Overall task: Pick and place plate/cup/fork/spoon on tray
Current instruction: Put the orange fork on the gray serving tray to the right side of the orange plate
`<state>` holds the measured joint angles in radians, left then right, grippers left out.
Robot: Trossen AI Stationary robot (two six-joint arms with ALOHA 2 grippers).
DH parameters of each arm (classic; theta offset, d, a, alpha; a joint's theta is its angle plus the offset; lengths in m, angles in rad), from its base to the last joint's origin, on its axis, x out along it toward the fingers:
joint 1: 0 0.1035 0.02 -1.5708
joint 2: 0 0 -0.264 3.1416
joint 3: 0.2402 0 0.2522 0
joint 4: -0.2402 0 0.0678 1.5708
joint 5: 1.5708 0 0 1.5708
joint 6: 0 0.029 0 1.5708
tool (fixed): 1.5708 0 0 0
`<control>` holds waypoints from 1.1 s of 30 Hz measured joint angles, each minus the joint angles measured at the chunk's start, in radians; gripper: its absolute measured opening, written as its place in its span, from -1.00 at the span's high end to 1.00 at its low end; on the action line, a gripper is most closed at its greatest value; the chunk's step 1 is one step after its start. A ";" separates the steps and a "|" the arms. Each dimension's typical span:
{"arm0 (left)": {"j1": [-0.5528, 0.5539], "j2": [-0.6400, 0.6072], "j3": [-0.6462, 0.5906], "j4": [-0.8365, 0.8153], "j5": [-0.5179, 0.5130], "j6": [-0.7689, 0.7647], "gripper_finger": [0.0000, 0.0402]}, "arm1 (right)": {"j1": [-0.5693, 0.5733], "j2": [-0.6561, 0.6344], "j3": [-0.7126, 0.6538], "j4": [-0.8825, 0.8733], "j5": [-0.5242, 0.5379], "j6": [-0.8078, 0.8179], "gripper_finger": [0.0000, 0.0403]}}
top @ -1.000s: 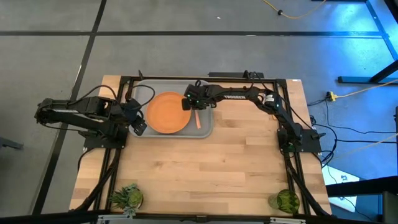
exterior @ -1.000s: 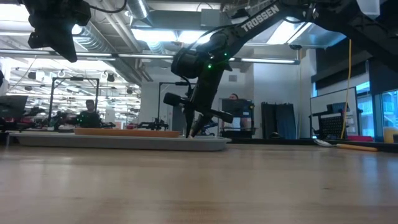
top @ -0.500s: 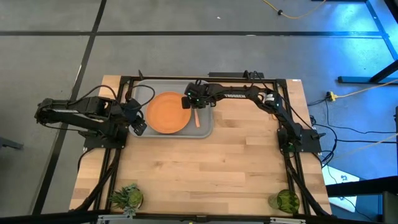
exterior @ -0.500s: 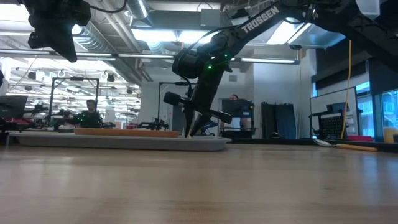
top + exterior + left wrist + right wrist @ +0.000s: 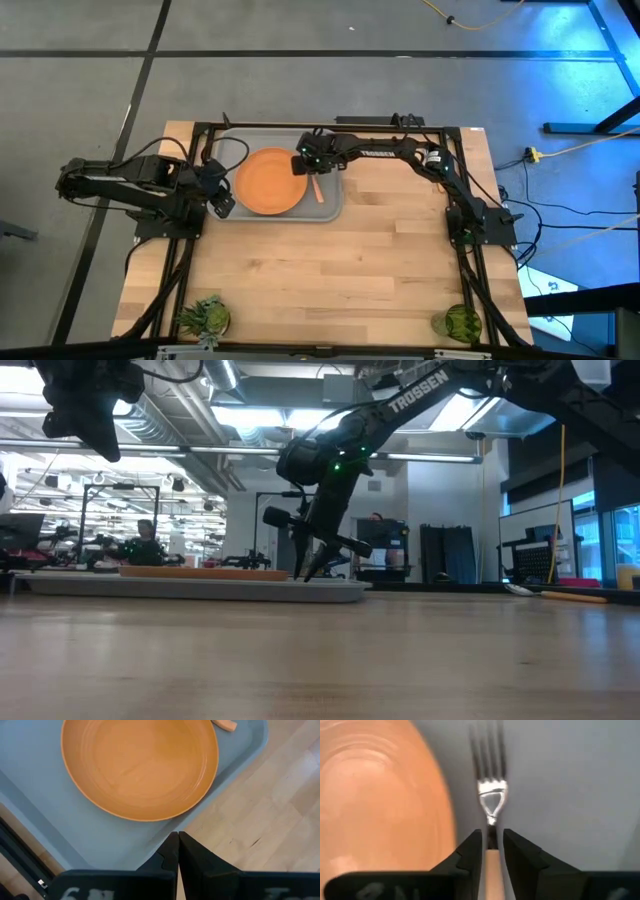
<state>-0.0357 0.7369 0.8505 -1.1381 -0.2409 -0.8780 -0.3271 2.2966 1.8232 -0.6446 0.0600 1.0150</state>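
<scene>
Fork (image 5: 491,795): lies flat on the grey tray (image 5: 330,210), just right of the orange plate (image 5: 268,181); silver tines point away from the right wrist camera, tan-orange handle runs back between that hand's fingers.
Right hand (image 5: 491,851): reaches over the tray's right part from the far right of the counter (image 5: 330,280), tilted down toward the tray; fingers (image 5: 470,851) sit narrowly apart either side of the handle, whether they touch it can't be told.
Left hand (image 5: 178,851): waits above the tray's near-left edge, beside the plate; fingers pressed together, holding nothing.
Change vs earlier: right arm in almost the same spot as a second ago, low view shows only a slight shift; plate, tray and left arm unchanged.
Plate: round, flat, bare, centred on the tray.
</scene>
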 joint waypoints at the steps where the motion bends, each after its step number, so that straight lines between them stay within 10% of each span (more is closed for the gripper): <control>1: 0.000 0.000 0.000 0.000 0.000 0.000 1.00 | 0.000 0.000 0.013 -0.002 -0.009 -0.021 0.58; 14: 0.000 0.000 0.000 0.000 0.000 0.000 1.00 | 0.037 -0.007 0.233 -0.534 -0.012 -0.219 0.96; 33: 0.000 0.000 0.000 0.002 -0.008 -0.032 1.00 | 0.104 -0.006 0.058 -0.418 -0.122 -0.260 0.99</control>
<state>-0.0357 0.7372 0.8505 -1.1358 -0.2485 -0.9098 -0.2233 2.2910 1.8808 -1.0630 -0.0624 0.7548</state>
